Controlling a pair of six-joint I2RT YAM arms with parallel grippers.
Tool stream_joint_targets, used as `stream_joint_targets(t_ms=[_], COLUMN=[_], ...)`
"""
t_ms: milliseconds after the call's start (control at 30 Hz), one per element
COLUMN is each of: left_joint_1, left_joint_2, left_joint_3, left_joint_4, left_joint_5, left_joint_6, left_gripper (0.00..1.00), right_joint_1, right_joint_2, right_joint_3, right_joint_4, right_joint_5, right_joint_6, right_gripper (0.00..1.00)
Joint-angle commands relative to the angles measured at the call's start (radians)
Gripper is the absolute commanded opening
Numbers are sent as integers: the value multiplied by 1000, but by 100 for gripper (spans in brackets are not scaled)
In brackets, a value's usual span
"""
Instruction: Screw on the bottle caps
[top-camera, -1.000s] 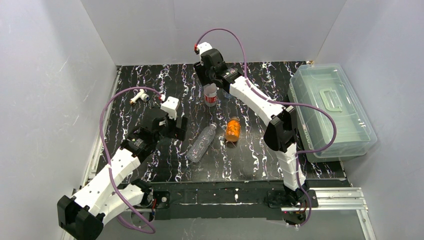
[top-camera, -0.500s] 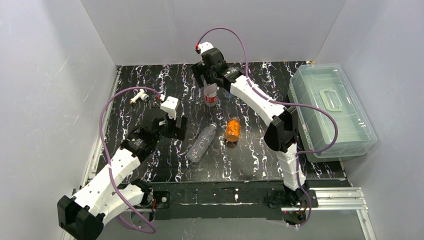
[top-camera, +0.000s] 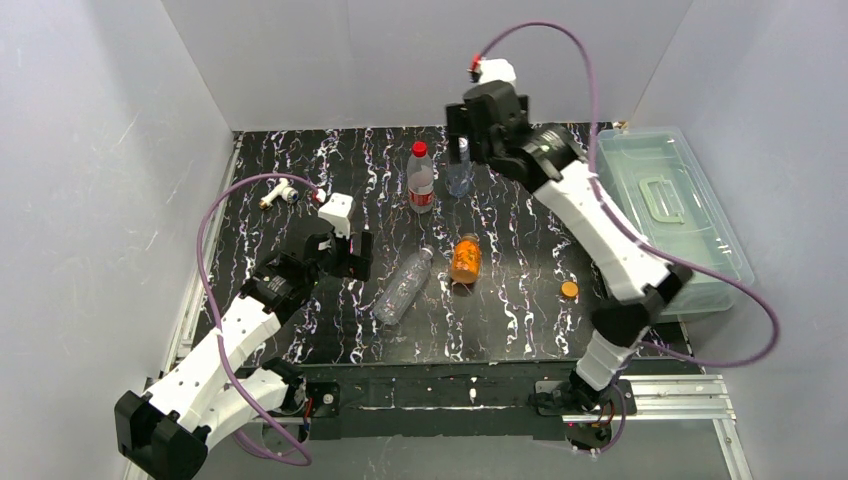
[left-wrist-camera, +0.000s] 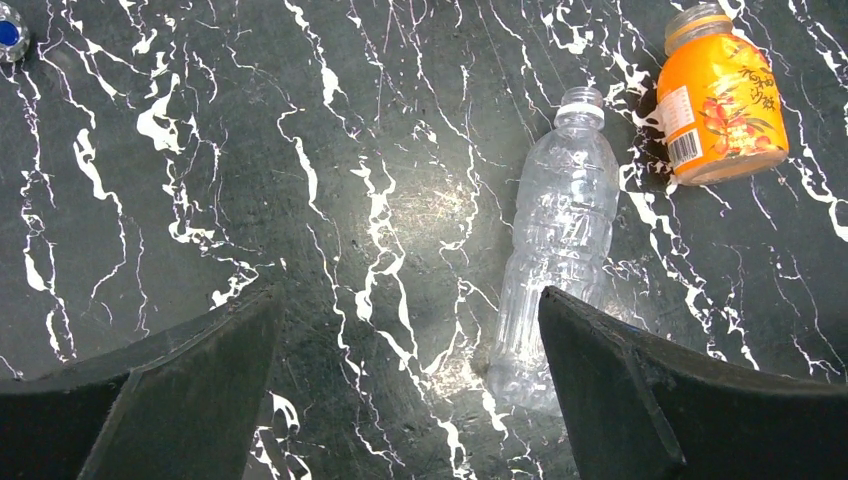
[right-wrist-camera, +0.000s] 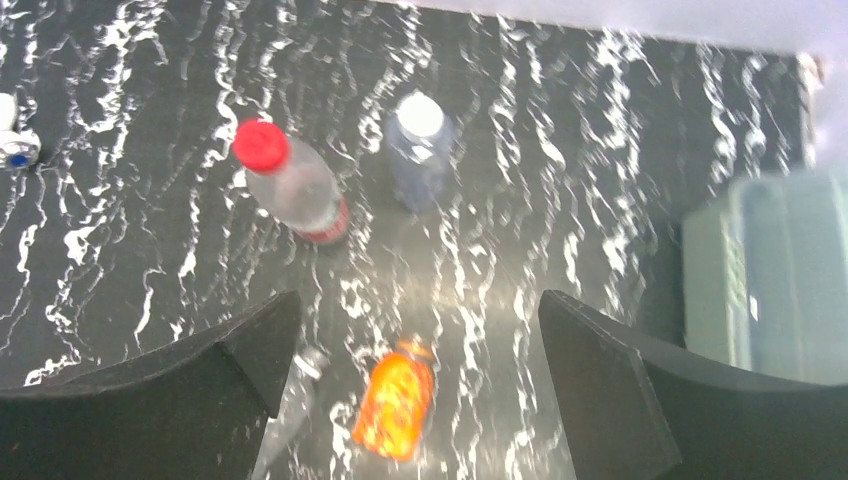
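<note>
A clear bottle (top-camera: 421, 185) with a red cap (top-camera: 419, 149) stands at the back of the table, and beside it stands a small clear bottle (right-wrist-camera: 415, 160) with a white cap (right-wrist-camera: 419, 113). My right gripper (top-camera: 462, 140) hangs open high above them, holding nothing (right-wrist-camera: 420, 300). An orange bottle (top-camera: 466, 258) and a clear bottle (top-camera: 403, 285) lie uncapped mid-table, necks bare in the left wrist view. A loose orange cap (top-camera: 569, 290) lies to the right. My left gripper (top-camera: 350, 262) is open over bare table (left-wrist-camera: 408, 300), just left of the lying clear bottle (left-wrist-camera: 560, 240).
A clear lidded plastic box (top-camera: 665, 220) stands along the right edge. A white-and-brass T-shaped fitting (top-camera: 278, 193) lies at the back left. White walls enclose the black marbled table (top-camera: 320, 330) on three sides.
My right gripper opened, let go of the red-capped bottle, and rose up and to the right. The orange cap now shows where the arm hid it. The left arm has barely moved.
</note>
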Motion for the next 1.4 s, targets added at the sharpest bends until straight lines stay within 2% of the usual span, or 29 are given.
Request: stream_joint_targets(t_ms=[0,167,267,500,700,900,1367], left_joint_1=[13,16,17,18,18,19,18], left_joint_2=[0,-11,-18,-30,-44,-41,-36], left_joint_3=[43,38,37,30,22,22,19], left_joint_4=[-27,-26,-23,-17,-16,-14,-13], left_joint_5=[13,57,74,95,98,110,117], left_joint_6=[-37,-53,-57,-63,-63,-65,-67], left_gripper=[98,98,98,98,98,98,98], right_joint_1=[-4,-12,-24,-101,-303,-400,-476], right_joint_2=[-175,-376,-491,-580,-628,-628,-584], right_joint_3=[-157,-462,-663,-1004,-1244,-1319,-1431], right_joint_4=[-285,-450,-457,-291,-72,58,232], right_joint_5=[152,152,131,92,-21,-25,3], right_joint_6=[217,460,562,671,675,688,774], right_gripper=[98,98,98,98,87,85,72])
